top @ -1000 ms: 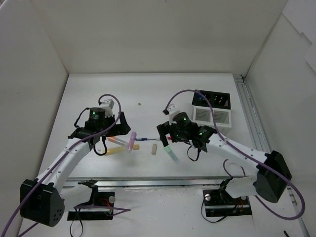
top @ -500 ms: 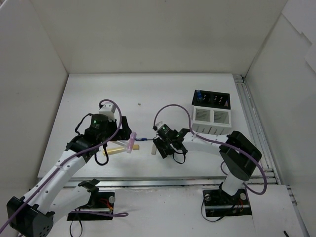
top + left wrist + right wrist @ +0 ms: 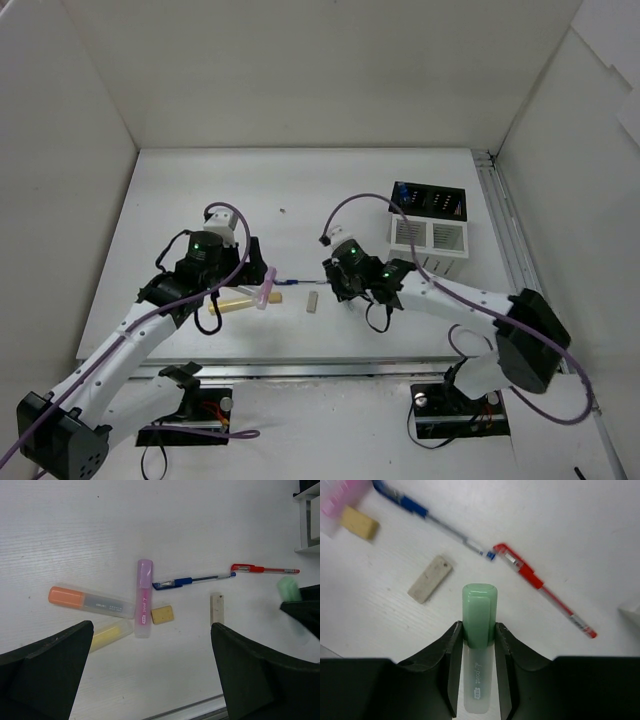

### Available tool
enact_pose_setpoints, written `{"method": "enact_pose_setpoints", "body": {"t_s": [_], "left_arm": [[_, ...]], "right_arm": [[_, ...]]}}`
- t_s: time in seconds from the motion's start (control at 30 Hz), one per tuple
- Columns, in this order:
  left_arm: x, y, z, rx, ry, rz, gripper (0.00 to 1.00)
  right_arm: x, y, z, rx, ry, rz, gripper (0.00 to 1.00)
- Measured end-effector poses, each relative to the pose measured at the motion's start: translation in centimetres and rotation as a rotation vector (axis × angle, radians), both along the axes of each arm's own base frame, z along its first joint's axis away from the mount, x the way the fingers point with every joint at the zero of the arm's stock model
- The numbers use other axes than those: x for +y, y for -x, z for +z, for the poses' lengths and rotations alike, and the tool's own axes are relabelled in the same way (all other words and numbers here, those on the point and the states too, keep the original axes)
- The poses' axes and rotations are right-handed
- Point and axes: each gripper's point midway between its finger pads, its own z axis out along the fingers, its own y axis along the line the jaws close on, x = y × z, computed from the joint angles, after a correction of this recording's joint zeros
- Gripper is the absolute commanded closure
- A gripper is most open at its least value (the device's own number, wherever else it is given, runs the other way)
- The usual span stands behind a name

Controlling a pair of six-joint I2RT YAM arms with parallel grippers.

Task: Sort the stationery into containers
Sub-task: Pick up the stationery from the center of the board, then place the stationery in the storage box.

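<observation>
Near tabletop (image 3: 300,190) centre we see right claw (image 3: 477,628) clenched on green marker (image 3: 479,610), above beige eraser (image 3: 430,579), red pen (image 3: 545,592); left claw (image 3: 151,645) released, over pink marker (image 3: 144,597), orange marker (image 3: 90,601).

A white, faintly grained surface (image 3: 330,185) fills the middle of the top view. Plain white walls (image 3: 300,80) box it in at 9, 12 and 3 o'clock. A tiny dark speck (image 3: 282,211) lies on it, a little toward 11 o'clock from the centre. A metal rail (image 3: 510,240) runs along its 3 o'clock edge. A pale metal strip (image 3: 300,370) borders its 6 o'clock edge.
</observation>
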Motion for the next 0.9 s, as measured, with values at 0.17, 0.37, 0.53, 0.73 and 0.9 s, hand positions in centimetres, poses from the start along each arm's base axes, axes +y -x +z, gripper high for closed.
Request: {"method": "enact_pose_setpoints", "body": {"t_s": [0.17,0.37,0.53,0.73,0.9], "left_arm": [[-0.1,-0.2,-0.3,0.006,-0.008,-0.003,0.0],[-0.1,-0.5,-1.0,0.023,-0.025,-0.004,0.0],[-0.4,-1.2,-1.7,0.051,-0.049,-0.01,0.0],[-0.9,-2.6,-1.8,0.068,-0.064,-0.007,0.0],[-0.8,-4.0,-2.3,0.085,-0.078,0.008,0.0]], "right_arm": [[-2.8,-3.9,9.5,-0.322,-0.25,-0.139,0.92],[-9.6,-7.1,18.0,-0.685,-0.365,-0.365,0.92],[-16.0,-10.1,19.7,-0.829,-0.265,-0.593,0.92],[-24.6,-14.5,17.1,-0.837,-0.063,-0.887,0.92],[-29.2,-17.9,15.5,-0.816,-0.012,-1.018,0.91]]}}
